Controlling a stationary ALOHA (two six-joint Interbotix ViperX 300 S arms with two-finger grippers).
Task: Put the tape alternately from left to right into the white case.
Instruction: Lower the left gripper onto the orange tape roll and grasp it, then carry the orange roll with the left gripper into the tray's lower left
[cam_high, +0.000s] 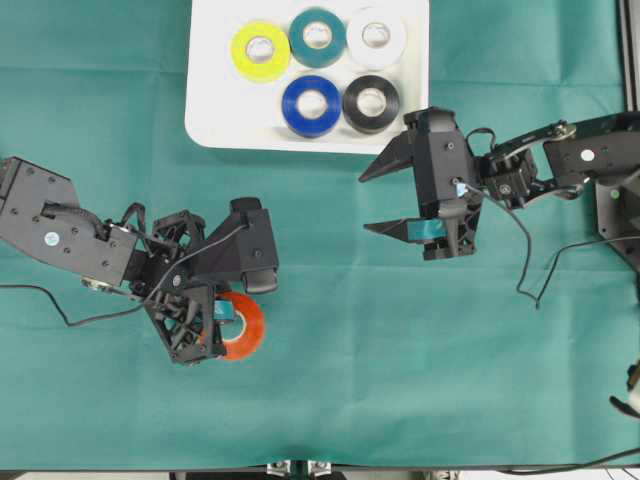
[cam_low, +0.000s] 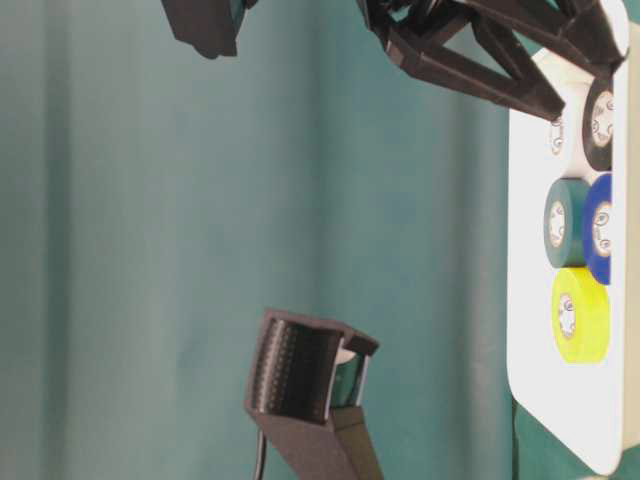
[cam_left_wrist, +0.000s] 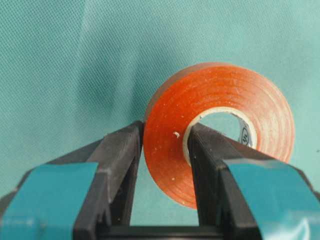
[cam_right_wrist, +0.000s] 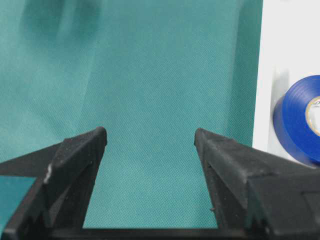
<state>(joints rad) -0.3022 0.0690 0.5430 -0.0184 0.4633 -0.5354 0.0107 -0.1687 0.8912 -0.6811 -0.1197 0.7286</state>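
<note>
We see the left gripper (cam_left_wrist: 165, 145) clamped on the orange-red roll (cam_left_wrist: 220, 100), which half-hides beneath it overhead; the right gripper (cam_high: 372, 200) gapes empty.

A teal cloth (cam_high: 400, 380) covers the table and fills nearly every view. It lies mostly flat, with faint creases running across it. Its woven texture shows in the wrist views. Light is even and soft, with dim shadows. Along the bottom edge of the overhead view, a pale strip (cam_high: 120, 475) shows beyond the cloth.
</note>
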